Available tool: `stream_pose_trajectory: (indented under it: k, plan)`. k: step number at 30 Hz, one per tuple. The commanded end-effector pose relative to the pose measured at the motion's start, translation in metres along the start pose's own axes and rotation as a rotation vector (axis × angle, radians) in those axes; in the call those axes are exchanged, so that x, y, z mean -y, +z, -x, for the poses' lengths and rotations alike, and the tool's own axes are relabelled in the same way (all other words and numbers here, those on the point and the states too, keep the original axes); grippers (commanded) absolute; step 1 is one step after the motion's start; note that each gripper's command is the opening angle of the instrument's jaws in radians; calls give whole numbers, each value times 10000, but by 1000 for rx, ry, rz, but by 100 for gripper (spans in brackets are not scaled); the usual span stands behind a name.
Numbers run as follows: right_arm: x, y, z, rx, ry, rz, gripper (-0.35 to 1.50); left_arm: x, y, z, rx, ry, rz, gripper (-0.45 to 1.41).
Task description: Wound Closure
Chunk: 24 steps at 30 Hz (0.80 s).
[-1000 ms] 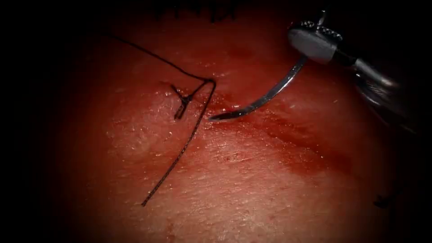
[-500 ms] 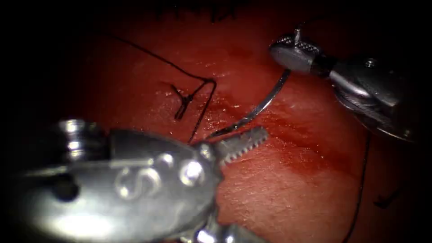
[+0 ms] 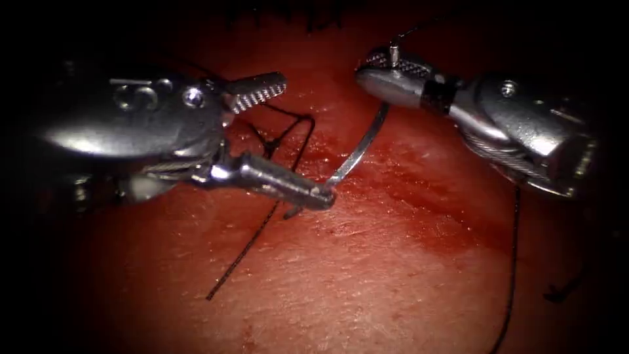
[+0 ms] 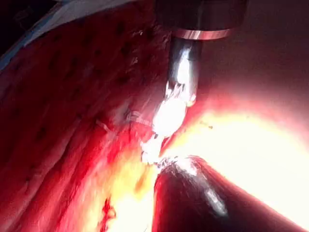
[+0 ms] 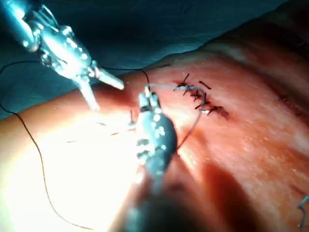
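My right tool [image 3: 370, 69] comes in from the upper right, shut on the curved needle [image 3: 359, 147] near its tail end. The needle arcs down and left toward the cut [image 3: 393, 187]. Its tip is hidden behind the left tool's lower jaw, so I cannot tell whether it is in the tissue [image 3: 367, 282]. My left tool [image 3: 308, 139] lies left of the cut with jaws wide open and holds nothing. Its lower jaw rests by the needle tip. In the right wrist view my right tool [image 5: 149, 99] holds the needle [image 5: 161, 87], and the open left tool [image 5: 99, 89] stands nearby.
A knotted stitch [image 3: 270, 145] sits left of the needle, its loose thread end [image 3: 236, 262] trailing down and left. Thread [image 3: 511, 262] hangs below the right tool. Red fluid [image 3: 452, 229] pools along the cut. Several earlier stitches [image 5: 203, 99] show in the right wrist view.
The left tool came in from the lower left and rose to the left of the cut, jaws open. The right tool shifted left with the needle, which now stands steeper.
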Motion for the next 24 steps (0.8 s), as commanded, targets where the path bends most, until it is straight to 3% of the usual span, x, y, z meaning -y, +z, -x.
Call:
stream_pose_trajectory:
  k: [1, 9, 15, 24]
  plan:
    - [3, 6, 2, -16, 0, -13, -35, 6, 11, 2, -4, -23, 23, 66]
    - [6, 7, -12, -100, -199, -101, -35, 35, 41, 34, 19, -175, 233, 64]
    - [11, 17, -11, -139, -294, -137, -35, 41, 45, 24, -27, -264, 400, 61]
    - [12, 17, -11, -142, -335, -148, -35, 43, 60, 18, -31, -274, 416, 54]
